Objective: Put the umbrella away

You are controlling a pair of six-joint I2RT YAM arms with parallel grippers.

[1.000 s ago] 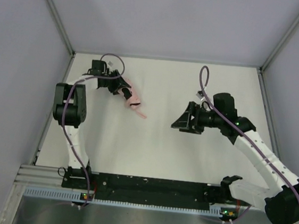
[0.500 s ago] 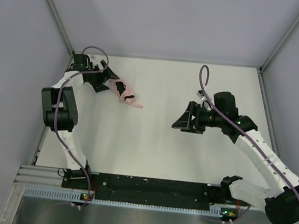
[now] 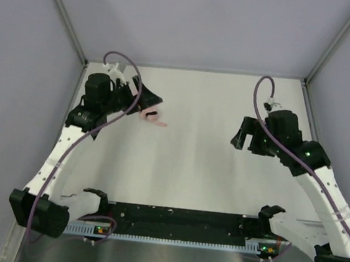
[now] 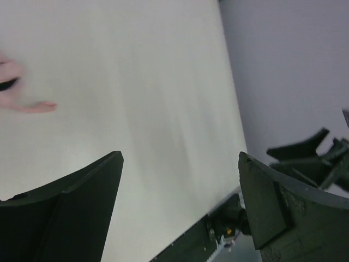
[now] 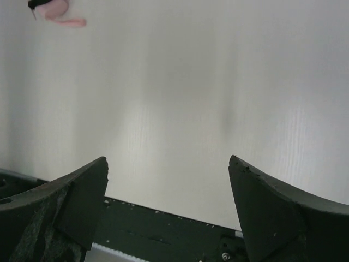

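Observation:
The umbrella (image 3: 153,119) is a small folded pale pink bundle with a black band, lying on the white table (image 3: 190,164) at the far left. My left gripper (image 3: 152,100) hovers just behind and above it, open and empty. In the left wrist view my left gripper (image 4: 180,158) has its jaws wide apart, and the umbrella (image 4: 24,103) shows blurred at the left edge. My right gripper (image 3: 239,138) is open and empty over the right side of the table, well apart from the umbrella. In the right wrist view my right gripper (image 5: 168,159) is open, and the umbrella (image 5: 57,13) sits at the top left.
Grey walls enclose the table on the left, back and right. A black rail (image 3: 172,217) with the arm bases runs along the near edge and also shows in the right wrist view (image 5: 163,229). The right arm (image 4: 311,155) shows at the right of the left wrist view.
My left gripper has let go of the umbrella, which now lies on the table, and the left arm has swung back. My right arm has pulled back to the right.

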